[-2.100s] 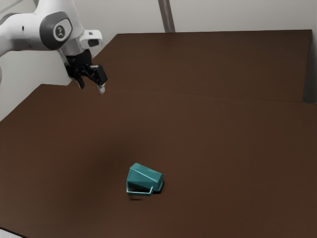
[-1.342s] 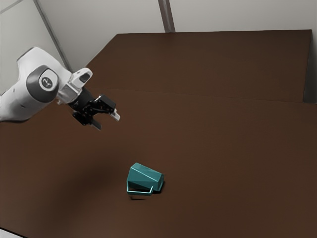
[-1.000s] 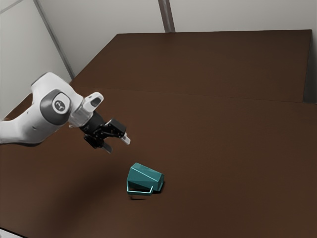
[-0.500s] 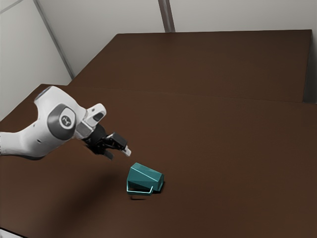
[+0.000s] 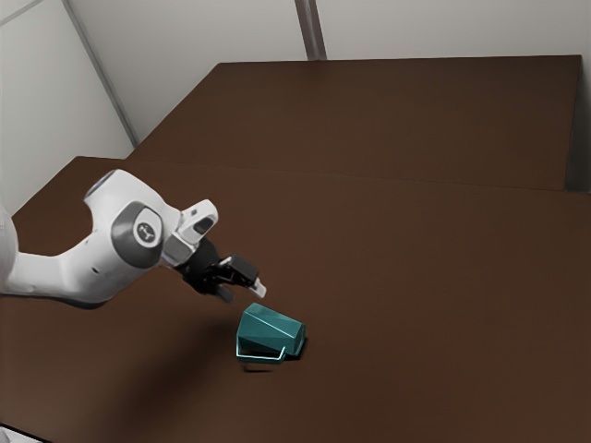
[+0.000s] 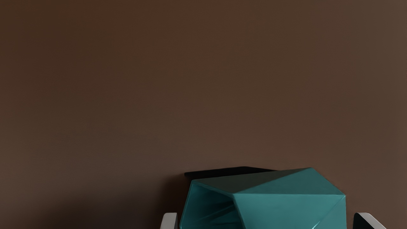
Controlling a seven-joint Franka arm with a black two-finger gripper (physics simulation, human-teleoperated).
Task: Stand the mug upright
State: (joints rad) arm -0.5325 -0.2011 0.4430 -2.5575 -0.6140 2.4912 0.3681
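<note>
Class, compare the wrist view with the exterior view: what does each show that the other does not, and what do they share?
Wrist view: the inside of the mug, seen through its open mouth.
Exterior view: the mug's handle, the white arm and the pale walls.
Both: the teal mug on its side, the brown table and the end effector's parted fingertips.

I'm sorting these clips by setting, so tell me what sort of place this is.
Probably a bare simulated room with a work table: a flat brown tabletop, plain pale walls behind it, and a white robot arm reaching over a teal mug.
</note>
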